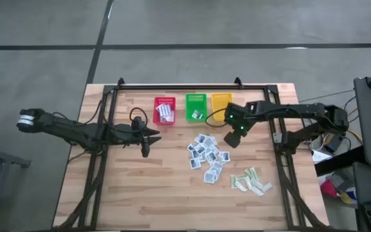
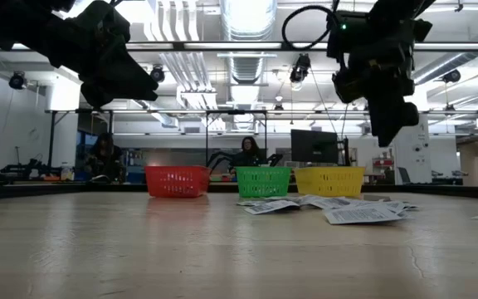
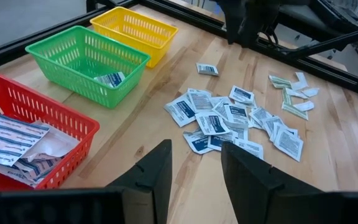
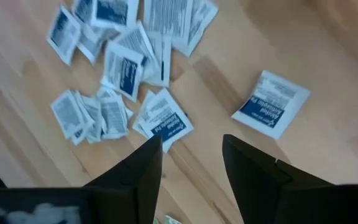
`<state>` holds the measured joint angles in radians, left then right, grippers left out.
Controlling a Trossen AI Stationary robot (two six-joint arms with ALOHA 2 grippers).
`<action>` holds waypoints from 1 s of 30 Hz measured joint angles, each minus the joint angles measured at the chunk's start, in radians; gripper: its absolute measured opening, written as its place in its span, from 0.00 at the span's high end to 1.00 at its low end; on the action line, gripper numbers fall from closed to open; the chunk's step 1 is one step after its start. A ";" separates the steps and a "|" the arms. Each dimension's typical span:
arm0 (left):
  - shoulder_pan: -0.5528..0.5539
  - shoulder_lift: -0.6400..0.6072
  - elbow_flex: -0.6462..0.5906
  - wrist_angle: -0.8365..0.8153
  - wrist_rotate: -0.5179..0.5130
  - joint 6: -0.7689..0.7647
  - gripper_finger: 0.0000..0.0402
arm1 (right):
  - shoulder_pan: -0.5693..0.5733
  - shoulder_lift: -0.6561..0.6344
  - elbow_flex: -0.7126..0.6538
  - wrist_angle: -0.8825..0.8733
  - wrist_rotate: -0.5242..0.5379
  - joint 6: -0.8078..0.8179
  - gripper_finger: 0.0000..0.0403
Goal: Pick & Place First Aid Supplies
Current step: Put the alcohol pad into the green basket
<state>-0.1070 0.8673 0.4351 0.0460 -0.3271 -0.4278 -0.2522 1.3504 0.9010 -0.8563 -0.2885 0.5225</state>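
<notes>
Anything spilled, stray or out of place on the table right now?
One square packet lies alone on the wood, apart from the main heap of square packets, near the yellow basket. The right tool, open, hangs just above the heap's edge. Nothing looks damaged.

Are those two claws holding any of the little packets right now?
No. The left gripper and the right gripper both stand open and empty; the right hangs above the square packets on the table.

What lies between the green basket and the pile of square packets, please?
Only bare wood, between the green basket and the pile, in the left wrist view.
</notes>
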 joint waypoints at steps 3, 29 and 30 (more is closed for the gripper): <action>0.000 0.000 0.000 0.000 0.000 0.000 0.67 | 0.015 0.040 0.000 0.001 0.000 -0.002 0.61; 0.000 0.000 0.000 -0.001 0.000 0.001 0.67 | 0.020 0.366 0.076 -0.007 0.166 -0.058 0.72; 0.000 0.000 0.000 -0.001 0.000 0.002 0.67 | 0.021 0.369 0.075 -0.006 0.166 -0.059 0.72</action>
<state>-0.1070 0.8673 0.4351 0.0452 -0.3271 -0.4263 -0.2315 1.7190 0.9761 -0.8624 -0.1228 0.4640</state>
